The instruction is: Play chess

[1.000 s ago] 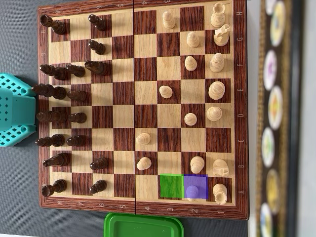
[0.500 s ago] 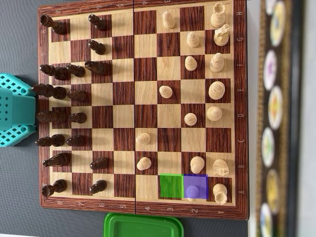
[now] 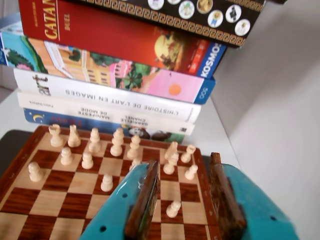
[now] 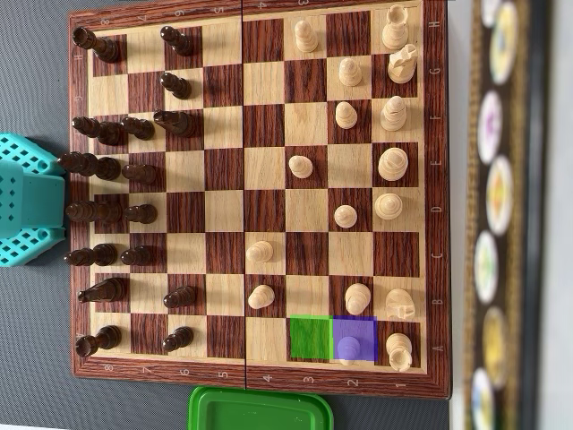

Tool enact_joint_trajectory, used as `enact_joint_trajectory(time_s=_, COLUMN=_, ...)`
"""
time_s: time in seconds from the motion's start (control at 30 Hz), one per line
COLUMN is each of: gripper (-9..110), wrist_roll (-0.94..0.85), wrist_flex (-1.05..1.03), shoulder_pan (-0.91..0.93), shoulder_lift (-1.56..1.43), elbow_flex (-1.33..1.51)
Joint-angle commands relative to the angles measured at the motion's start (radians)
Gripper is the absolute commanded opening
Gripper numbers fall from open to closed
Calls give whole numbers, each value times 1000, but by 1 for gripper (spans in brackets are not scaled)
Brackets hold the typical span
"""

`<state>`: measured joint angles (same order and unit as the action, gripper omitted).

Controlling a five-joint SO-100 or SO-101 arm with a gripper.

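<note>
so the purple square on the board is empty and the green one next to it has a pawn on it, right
It's the other way round. In the overhead view the purple square has a light pawn standing on it, and the green square beside it is empty. Both squares sit in the bottom row of the board, as that view shows it.

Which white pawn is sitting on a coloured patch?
The pawn in the bottom row of the overhead view, next to the corner piece. It alone sits under the purple patch; the green patch beside it is empty.
</note>
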<state>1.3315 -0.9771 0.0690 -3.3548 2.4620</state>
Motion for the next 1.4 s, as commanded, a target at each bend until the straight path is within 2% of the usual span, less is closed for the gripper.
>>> enact_joint_trajectory(time_s=0.0, gripper=16, wrist_roll=5, wrist_flex=-95, shoulder_pan=35, shoulder_lift=31, elbow_flex=-9)
enact_joint_trajectory(time_s=0.2, gripper=16, wrist_roll=2, wrist_flex=-259, shoulder_pan=77, shoulder_lift=276, elbow_flex=-112)
enact_joint_trajectory(time_s=0.57, gripper=15, wrist_roll=-2, wrist_flex=-391, shoulder_pan=141, shoulder_lift=1006, elbow_flex=-479)
enact_joint_trajectory(time_s=1.0, gripper=15, wrist_roll=-3, wrist_flex=-397, shoulder_pan=296, shoulder_lift=1618, elbow_flex=-965)
enact_joint_trajectory(time_s=1.37, gripper=15, wrist_roll=-3, wrist_flex=-397, shoulder_pan=285, shoulder_lift=1963, elbow_flex=-1247)
